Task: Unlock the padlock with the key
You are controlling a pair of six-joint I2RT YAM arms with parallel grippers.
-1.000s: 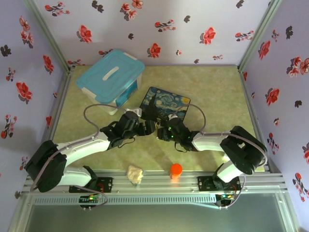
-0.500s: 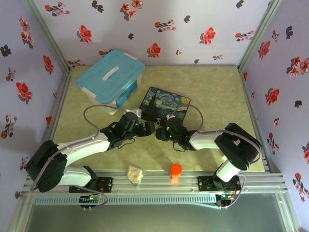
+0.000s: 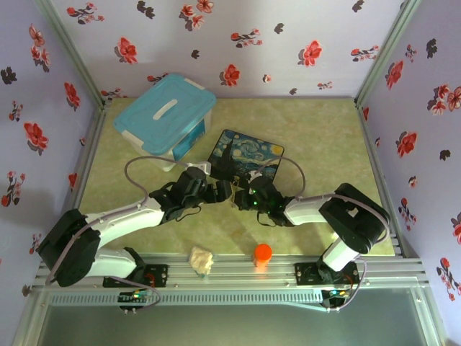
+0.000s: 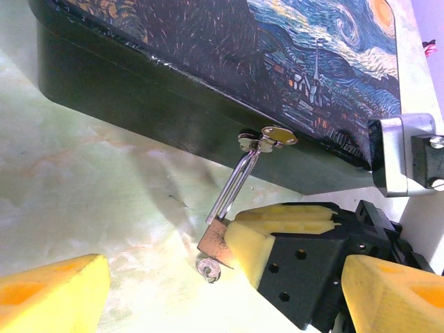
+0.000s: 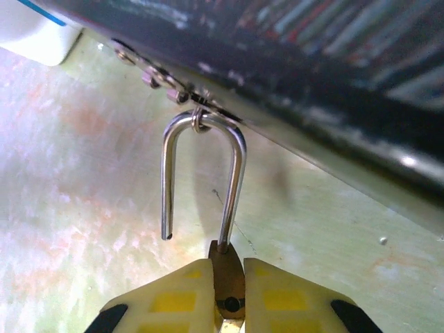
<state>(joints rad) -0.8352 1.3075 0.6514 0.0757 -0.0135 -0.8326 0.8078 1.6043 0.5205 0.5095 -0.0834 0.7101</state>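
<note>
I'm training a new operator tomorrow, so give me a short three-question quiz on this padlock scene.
1. True or false: the right fingers are clamped on the padlock body.
2. The shackle hangs from: A the blue tub's handle; B the hasp of the painted box; C the orange cap.
3. Are the left fingers open or shut?
Key: 1 true; 2 B; 3 open.
</note>
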